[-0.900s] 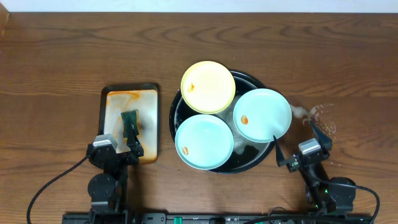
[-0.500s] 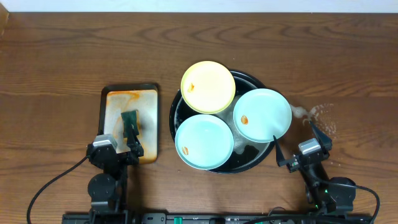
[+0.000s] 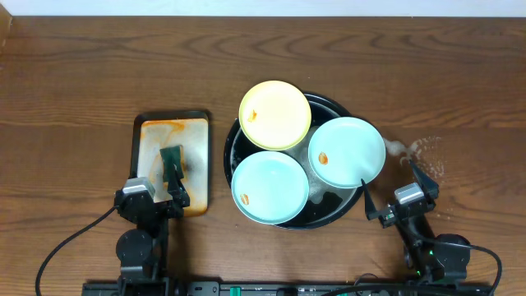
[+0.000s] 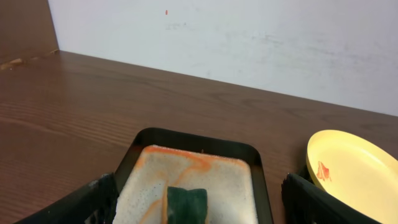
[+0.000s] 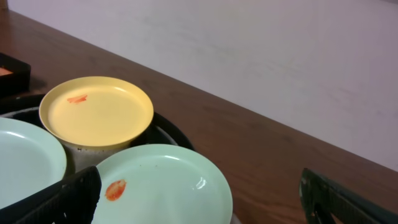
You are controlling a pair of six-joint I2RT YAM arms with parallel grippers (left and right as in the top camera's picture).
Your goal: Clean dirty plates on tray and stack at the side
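1. Plates are sitting three together on the large round black shallow tray, which is carrying white soap foam.
2. I am seeing the pale yellow round plastic plate at the far side, the light blue round plastic plate nearest the arms, and the whitish mint round plastic plate on the right, overhanging the rim.
3. Each plate is showing one small orange smear.
4. The left gripper is hovering with its fingers spread wide and holding nothing, over the near end of the small rectangular orange-stained tray, where the dark green sponge is lying.
5. The right gripper is hanging just as wide and empty, just beside the mint plate's near edge.
6. Wet splashes are glistening on the brown wood-grain tabletop, right of the black tray.
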